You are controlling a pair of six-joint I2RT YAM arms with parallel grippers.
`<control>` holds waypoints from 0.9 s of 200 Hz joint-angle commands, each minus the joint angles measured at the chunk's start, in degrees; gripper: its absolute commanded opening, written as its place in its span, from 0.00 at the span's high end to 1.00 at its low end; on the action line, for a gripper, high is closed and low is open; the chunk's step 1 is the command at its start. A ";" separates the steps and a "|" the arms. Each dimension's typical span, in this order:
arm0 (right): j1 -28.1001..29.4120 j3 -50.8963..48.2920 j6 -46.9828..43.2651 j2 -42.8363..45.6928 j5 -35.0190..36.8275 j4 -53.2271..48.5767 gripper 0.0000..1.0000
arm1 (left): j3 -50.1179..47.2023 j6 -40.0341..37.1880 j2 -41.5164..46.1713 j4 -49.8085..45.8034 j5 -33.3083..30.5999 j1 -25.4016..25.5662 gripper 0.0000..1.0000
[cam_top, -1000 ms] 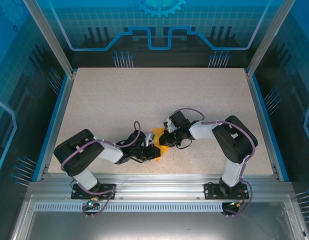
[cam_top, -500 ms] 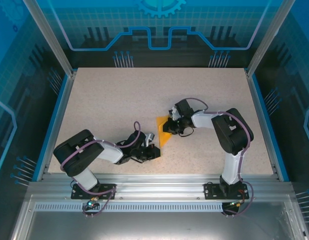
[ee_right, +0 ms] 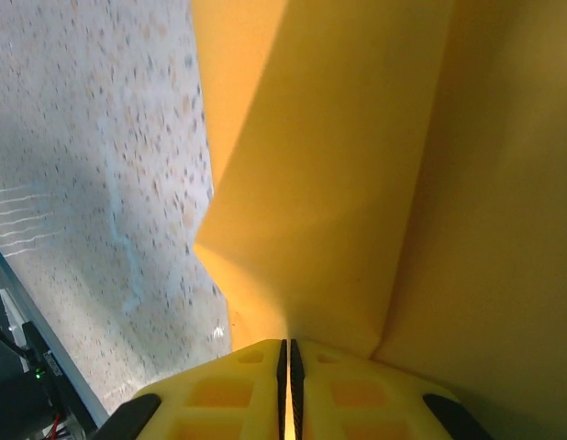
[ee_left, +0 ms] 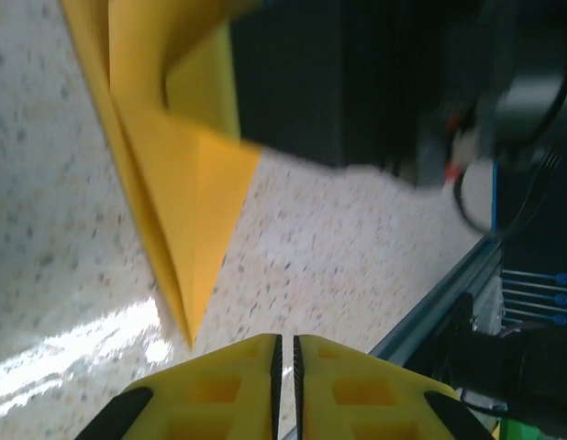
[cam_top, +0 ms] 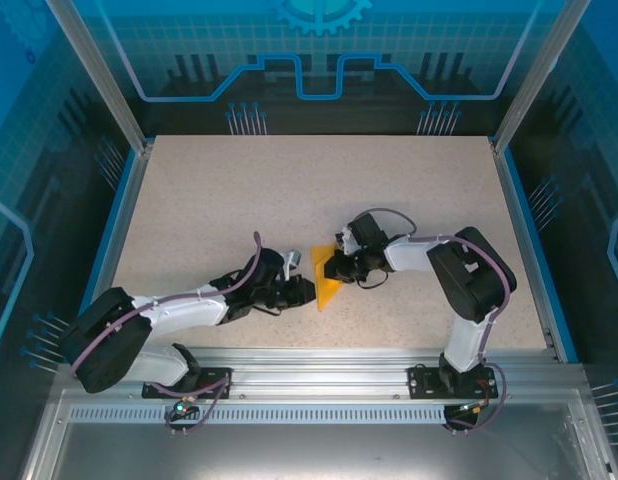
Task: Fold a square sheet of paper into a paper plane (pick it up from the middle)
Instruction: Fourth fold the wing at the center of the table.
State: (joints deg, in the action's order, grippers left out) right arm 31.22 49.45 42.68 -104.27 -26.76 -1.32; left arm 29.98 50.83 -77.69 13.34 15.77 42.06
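The orange-yellow sheet of paper (cam_top: 326,284), creased into a pointed shape, sits at the table's middle with its tip toward the near edge. My right gripper (cam_top: 336,268) is shut on it from the right. In the right wrist view the paper (ee_right: 357,165) runs down between the closed fingertips (ee_right: 256,376) of the gripper (ee_right: 285,353). My left gripper (cam_top: 307,292) is just left of the paper's tip. In the left wrist view it (ee_left: 285,353) is shut with nothing between its pads, and the paper's point (ee_left: 187,192) lies a little ahead of it on the table.
The speckled tabletop (cam_top: 289,190) is bordered by blue rails, with the aluminium front rail (cam_top: 319,360) near both arm bases. The dark body of the right gripper (ee_left: 357,82) looms over the paper in the left wrist view.
The left gripper rose from the table, and its arm has stretched out to the right. The right gripper carried the paper away, then brought it back toward the left gripper.
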 commanded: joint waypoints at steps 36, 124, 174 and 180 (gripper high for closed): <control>1.91 -3.56 2.02 3.26 1.98 -1.67 0.87 | 5.64 0.50 -10.34 1.68 2.59 -0.35 0.85; 2.23 -3.40 2.49 2.24 1.80 -1.05 0.87 | 9.71 0.29 -19.79 -3.64 0.71 2.75 0.86; 2.09 -1.25 1.62 1.81 2.18 -2.67 0.86 | 8.13 1.00 -22.04 -13.34 -5.55 4.81 0.91; 1.90 -0.76 1.45 1.69 2.48 -2.98 0.86 | 7.53 1.33 -22.31 -13.39 -5.64 5.03 0.91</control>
State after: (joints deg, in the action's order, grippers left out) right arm 32.38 47.00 44.80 -101.89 -25.52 -1.37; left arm 39.62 51.11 -97.14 9.15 14.33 45.67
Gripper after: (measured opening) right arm 0.137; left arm 0.099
